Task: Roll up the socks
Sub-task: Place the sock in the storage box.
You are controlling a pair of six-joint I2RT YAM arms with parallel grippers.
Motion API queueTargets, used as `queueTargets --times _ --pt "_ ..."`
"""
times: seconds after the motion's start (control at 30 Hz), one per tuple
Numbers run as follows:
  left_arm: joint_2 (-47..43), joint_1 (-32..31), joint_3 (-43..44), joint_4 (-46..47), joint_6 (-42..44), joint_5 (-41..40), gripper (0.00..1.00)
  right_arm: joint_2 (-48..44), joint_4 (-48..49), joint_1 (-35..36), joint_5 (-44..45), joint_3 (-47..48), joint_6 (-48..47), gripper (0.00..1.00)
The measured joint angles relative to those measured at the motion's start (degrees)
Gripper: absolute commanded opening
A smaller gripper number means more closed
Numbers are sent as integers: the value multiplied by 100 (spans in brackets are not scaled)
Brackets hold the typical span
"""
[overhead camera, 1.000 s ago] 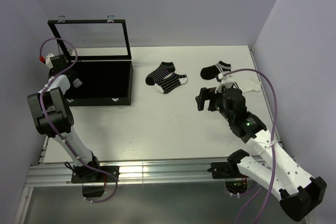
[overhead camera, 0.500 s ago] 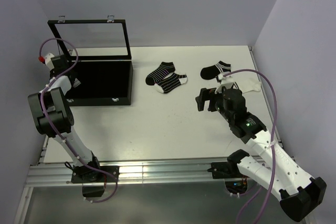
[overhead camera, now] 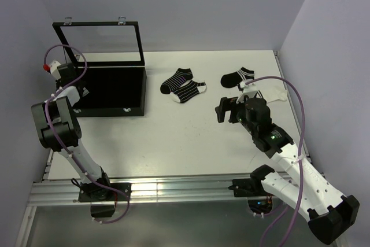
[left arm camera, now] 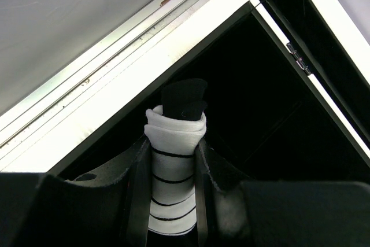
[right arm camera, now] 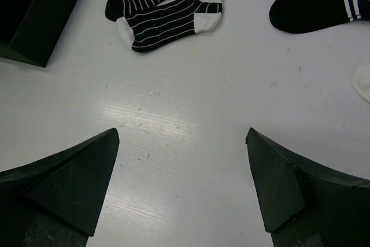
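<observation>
Over the black box [left arm camera: 266, 108], left gripper [left arm camera: 171, 163] is clamped on a rolled white sock [left arm camera: 175, 131], snug between both fingers; right gripper [right arm camera: 182, 137] is spread wide, flat striped socks [right arm camera: 165, 13] lying ahead.

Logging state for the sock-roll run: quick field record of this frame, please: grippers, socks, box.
left gripper: shut on rolled sock, over the black box interior
right gripper: open, empty, above the table
rolled sock: white with black stripes, black end poking out
flat on the table: striped pair, black sock, white sock
box lid: up
</observation>
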Motion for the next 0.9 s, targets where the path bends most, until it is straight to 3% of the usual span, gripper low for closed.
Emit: queueTargets --times 0.2,0.5,0.9 --pt "2 0 0 -26 -70 13 0 0 2 0 -15 -13 0 98" --pt "160 0 651 -1110 -236 57 0 0 39 0 -15 -26 -2 98" --pt "577 15 1147 -1746 -459 26 0 -9 39 48 -11 -31 -2 98"
